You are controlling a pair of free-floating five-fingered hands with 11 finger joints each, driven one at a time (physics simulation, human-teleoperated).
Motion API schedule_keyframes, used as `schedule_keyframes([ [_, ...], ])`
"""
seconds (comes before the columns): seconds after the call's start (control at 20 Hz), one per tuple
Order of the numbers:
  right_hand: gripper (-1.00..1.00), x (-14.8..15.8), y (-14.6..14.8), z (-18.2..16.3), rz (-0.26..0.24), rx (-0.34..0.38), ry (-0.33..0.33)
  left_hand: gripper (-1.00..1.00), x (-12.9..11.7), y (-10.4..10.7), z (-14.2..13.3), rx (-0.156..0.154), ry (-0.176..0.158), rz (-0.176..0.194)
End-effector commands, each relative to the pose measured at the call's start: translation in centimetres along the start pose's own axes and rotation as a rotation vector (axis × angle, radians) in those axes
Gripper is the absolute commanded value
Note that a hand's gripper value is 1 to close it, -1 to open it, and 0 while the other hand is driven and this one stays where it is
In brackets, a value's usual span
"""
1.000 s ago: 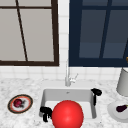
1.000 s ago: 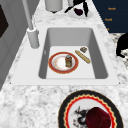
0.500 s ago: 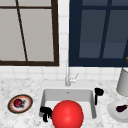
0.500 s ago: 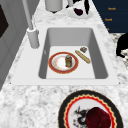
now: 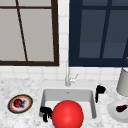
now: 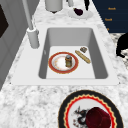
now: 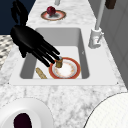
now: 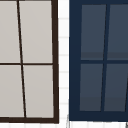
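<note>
On the speckled marble counter (image 5: 15,87), at nine o'clock from the sink, a round patterned plate (image 5: 20,103) holds a dark red fruit (image 5: 18,102). The left hand (image 5: 45,112) hangs at the rectangular white sink's (image 6: 101,62) front-left rim, fingers curled, holding nothing. In the basin, a red-rimmed plate (image 6: 63,62) carries a small brown jar (image 6: 68,60); a breadstick (image 6: 82,56) lies at four o'clock. The right hand (image 7: 30,42), fingers straight, moves away from the jar. At three o'clock, a white plate (image 5: 117,113) holds an eggplant (image 5: 121,108).

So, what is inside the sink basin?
Inside the sink lie a red-rimmed plate with a small jar on it, a long stick-like thing and a small brown piece.
</note>
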Motion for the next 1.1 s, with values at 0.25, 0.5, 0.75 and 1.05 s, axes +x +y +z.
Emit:
schedule_keyframes([
  [0.25, -1.00, -0.9, -0.4, 0.8, -0.015, -0.035, 0.031, 0.00, 0.0, 0.0, 0.0, 0.000, 0.000, 0.000],
  [0.5, -1.00, -2.7, -0.4, 2.1, -0.161, -0.015, -0.045, 0.00, 0.0, 0.0, 0.0, 0.000, 0.000, 0.000],
  [0.75, -1.00, -4.4, -0.3, 2.9, -0.212, 0.003, -0.063, 0.00, 0.0, 0.0, 0.0, 0.000, 0.000, 0.000],
  [1.05, -1.00, -6.0, -0.3, 4.8, -0.288, 0.045, -0.068, 0.00, 0.0, 0.0, 0.0, 0.000, 0.000, 0.000],
])
